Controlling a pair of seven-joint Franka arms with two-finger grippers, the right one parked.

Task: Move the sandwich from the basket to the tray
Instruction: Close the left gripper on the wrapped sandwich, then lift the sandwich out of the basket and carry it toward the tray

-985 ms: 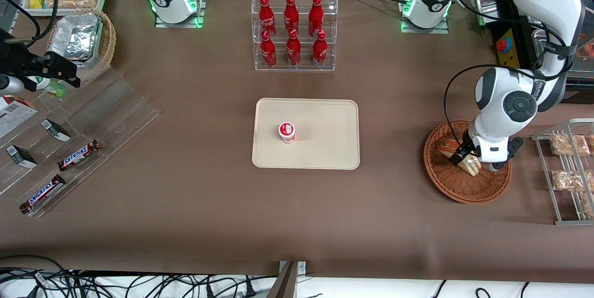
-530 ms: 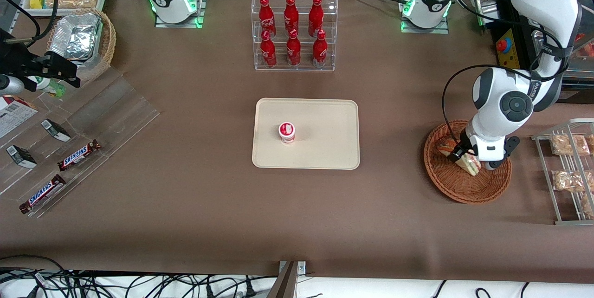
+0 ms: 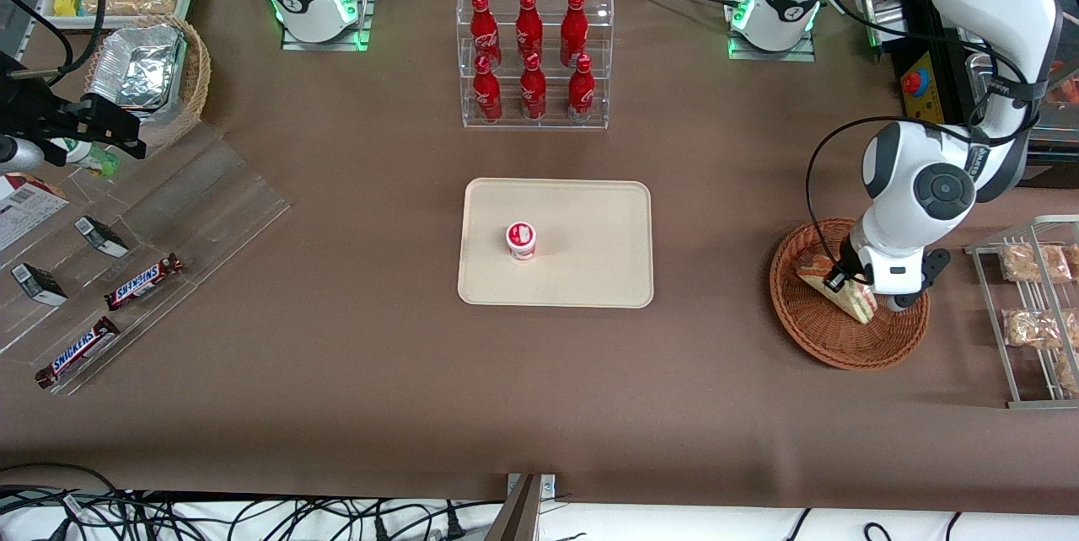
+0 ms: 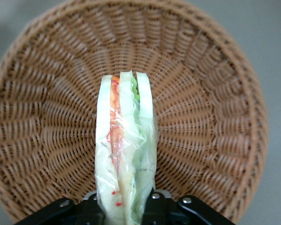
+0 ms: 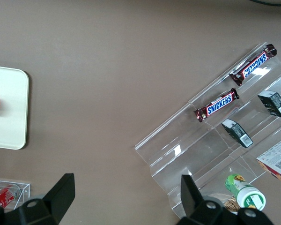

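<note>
The sandwich (image 3: 843, 295) (image 4: 126, 150), a clear-wrapped wedge of white bread with red and green filling, stands on edge inside the reddish-brown wicker basket (image 3: 830, 351) (image 4: 210, 117) toward the working arm's end of the table. My left gripper (image 3: 845, 282) (image 4: 124, 208) hangs over the basket, shut on the sandwich's wide end, with a black finger (image 4: 157, 208) pressed to each side. I cannot tell whether the sandwich still touches the basket floor. The cream-beige tray (image 3: 590, 271) lies at the table's middle, well apart from the basket.
A small white cup with a red lid (image 3: 521, 239) stands on the tray. A clear rack of red bottles (image 3: 534, 56) is farther from the camera. A wire rack of snack packs (image 3: 1033, 305) sits beside the basket. An acrylic display with Snickers bars (image 3: 143, 280) lies toward the parked arm's end.
The arm's wrist shifted slightly over the basket and came back. The sandwich, now gripped, shows as one whole wedge, tilted a little differently.
</note>
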